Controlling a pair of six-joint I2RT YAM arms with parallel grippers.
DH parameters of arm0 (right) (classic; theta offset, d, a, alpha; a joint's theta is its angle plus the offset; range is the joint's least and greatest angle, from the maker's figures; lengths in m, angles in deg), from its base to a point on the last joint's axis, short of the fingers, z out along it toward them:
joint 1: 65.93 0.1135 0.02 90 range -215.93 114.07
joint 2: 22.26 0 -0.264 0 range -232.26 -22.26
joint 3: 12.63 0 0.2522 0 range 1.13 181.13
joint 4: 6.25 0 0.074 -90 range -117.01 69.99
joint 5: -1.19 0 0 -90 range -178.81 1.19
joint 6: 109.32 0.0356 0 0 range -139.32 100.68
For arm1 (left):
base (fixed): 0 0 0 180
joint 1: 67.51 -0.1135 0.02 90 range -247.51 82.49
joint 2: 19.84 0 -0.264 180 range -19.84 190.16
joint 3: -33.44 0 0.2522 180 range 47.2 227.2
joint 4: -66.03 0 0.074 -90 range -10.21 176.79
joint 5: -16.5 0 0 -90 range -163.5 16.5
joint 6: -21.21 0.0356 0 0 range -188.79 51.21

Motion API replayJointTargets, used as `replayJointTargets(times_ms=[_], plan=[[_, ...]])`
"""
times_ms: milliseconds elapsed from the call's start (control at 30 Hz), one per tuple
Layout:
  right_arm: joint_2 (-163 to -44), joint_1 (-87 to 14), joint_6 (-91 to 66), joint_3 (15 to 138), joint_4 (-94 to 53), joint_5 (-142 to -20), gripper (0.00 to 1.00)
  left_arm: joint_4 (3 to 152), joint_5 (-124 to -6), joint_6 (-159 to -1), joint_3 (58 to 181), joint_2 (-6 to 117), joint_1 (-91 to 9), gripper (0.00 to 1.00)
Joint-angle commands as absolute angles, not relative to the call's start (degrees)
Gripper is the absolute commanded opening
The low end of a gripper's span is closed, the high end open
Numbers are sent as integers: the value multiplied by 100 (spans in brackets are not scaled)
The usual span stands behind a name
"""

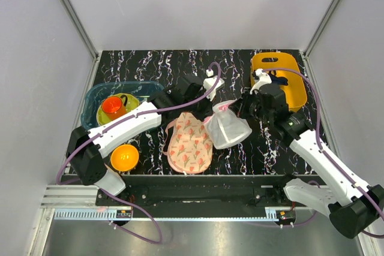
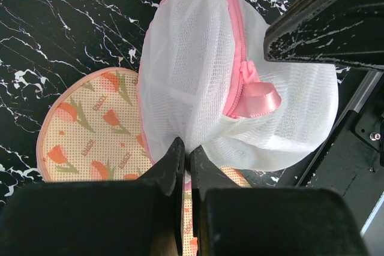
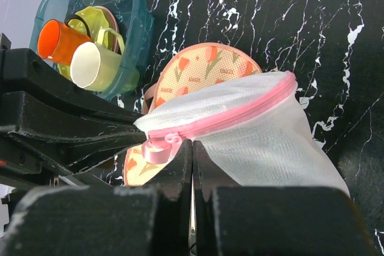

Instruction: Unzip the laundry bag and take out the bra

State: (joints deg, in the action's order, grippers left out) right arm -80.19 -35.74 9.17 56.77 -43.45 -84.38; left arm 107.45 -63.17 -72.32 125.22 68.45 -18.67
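Tightly, the left arm's fingers [image 2: 170,169] [image 3: 179,169] pinch the laundry bag [image 1: 227,129].

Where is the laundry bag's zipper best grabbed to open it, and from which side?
Pinch the pink ribbon loop at the zipper's end. It juts out clear of the laundry bag mesh, so fingers can probably close flat across it from outside the rim, without catching mesh. Then pull along the pink zipper trim.

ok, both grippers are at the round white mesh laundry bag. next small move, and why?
Probably open the right gripper and re-pinch the pink ribbon zipper pull beside it. The pink zipper looks shut, the right gripper seems to clamp neither mesh nor the pull, and the left gripper holds the round white mesh laundry bag at its edge.
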Motion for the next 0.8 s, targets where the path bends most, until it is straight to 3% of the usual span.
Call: replayJointTargets(times_ms=[0, 133, 233, 267, 767], plan=[[-7930, -3605, 846, 5633, -4321, -8705, 0, 10432, -6207, -7301, 12745, 6788, -1829, 0], [-7991, -3614, 802, 5676, -4330, -8513, 2, 10423, -6233, -7292, 12718, 6779, -1829, 0], [-8141, -3605, 644, 5764, -4365, -8144, 32, 10440, -6225, -7292, 12718, 6787, -1829, 0], [-8176, -3605, 609, 5790, -4391, -8047, 34, 10440, -6225, -7292, 12727, 6779, -1829, 0], [-8537, -3605, 424, 6133, -4259, -7967, 34, 10467, -6225, -7292, 12736, 6805, -1820, 0]])
